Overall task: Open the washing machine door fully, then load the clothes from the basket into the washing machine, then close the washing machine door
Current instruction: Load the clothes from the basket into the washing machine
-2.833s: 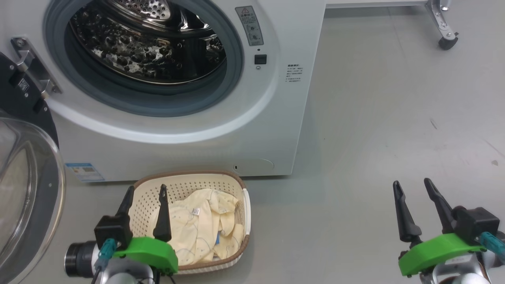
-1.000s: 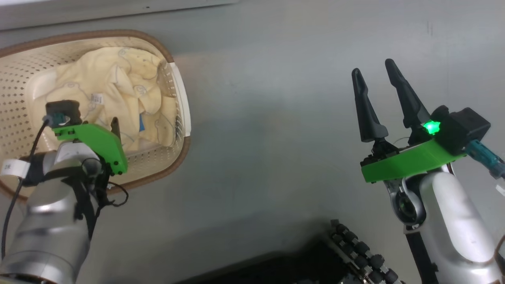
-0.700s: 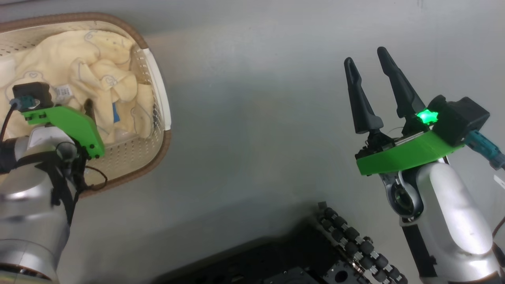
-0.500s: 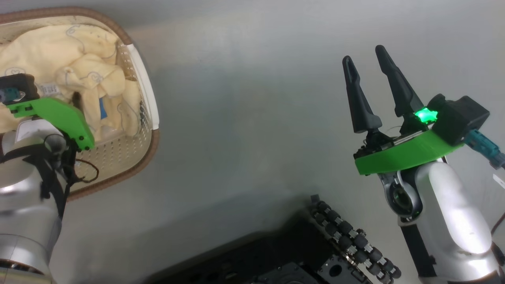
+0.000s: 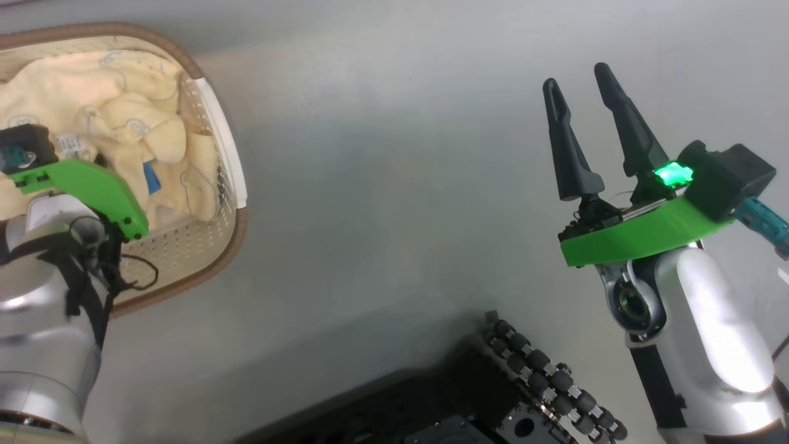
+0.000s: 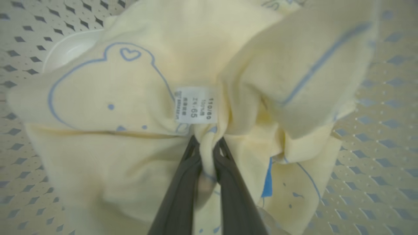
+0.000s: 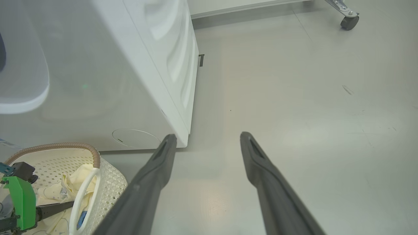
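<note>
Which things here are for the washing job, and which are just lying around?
For the job: the clothes, the basket, the washing machine, left gripper pinching the clothes.
Just there: caster wheel, robot's black base, right gripper, open, idle.

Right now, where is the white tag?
Left wrist view, centre: the white tag lies on the clothes just beyond the left gripper, inside the basket.

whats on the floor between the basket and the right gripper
Bare grey floor, seen in the head view, lies between the basket and the open right gripper; nothing sits there.
</note>
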### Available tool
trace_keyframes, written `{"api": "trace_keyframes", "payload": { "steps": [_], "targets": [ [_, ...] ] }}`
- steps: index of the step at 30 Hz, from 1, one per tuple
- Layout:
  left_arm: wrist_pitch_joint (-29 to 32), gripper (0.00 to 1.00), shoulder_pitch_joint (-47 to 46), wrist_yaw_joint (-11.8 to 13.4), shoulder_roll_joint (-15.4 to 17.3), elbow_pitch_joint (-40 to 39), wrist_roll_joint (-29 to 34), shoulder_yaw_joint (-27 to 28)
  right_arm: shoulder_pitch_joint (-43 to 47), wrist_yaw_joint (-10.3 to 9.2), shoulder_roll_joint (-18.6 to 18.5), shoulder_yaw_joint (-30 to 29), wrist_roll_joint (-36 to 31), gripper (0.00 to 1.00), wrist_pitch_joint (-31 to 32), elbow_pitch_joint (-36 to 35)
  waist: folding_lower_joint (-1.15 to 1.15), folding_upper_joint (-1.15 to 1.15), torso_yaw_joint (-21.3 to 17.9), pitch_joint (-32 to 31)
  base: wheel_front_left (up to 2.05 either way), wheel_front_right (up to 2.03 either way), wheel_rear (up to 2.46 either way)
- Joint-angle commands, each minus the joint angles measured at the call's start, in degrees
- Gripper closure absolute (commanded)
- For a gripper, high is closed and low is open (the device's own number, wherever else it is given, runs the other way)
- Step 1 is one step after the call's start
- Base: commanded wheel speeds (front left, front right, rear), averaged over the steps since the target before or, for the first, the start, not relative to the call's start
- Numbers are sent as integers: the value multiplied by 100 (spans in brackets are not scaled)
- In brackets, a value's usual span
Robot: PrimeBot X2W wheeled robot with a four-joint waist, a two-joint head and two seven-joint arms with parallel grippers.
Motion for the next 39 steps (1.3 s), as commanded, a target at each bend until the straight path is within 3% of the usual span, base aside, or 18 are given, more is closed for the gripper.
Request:
{"api": "trace_keyframes", "payload": {
  "steps": [1, 9, 18, 24, 39],
  "targets": [
    [-153, 100, 273, 11, 128, -3, -40, 68, 214, -16, -55, 23, -31, 0, -54, -129, 0, 0, 81, -120, 0, 0, 0],
    [-887, 100, 521, 94, -70, -5, 58, -57, 381, -16, -55, -202, -231, 0, -54, -69, 0, 0, 376, -656, 0, 0, 0],
    [-1257, 100, 886, 218, -252, -334, 177, -88, 695, -16, -55, -499, -498, 0, -54, 4, 0, 0, 701, -1437, 0, 0, 0],
    [-1266, 100, 1467, 566, -212, -1624, 528, 203, 973, -16, -55, -701, -690, 0, -54, 55, 0, 0, 935, -2102, 0, 0, 0],
    [-1268, 100, 3196, 969, -303, -4204, 1598, 1008, 1641, -16, -55, -1100, -966, 0, 223, -120, 0, 0, 1363, -3526, 0, 0, 0]
  ]
}}
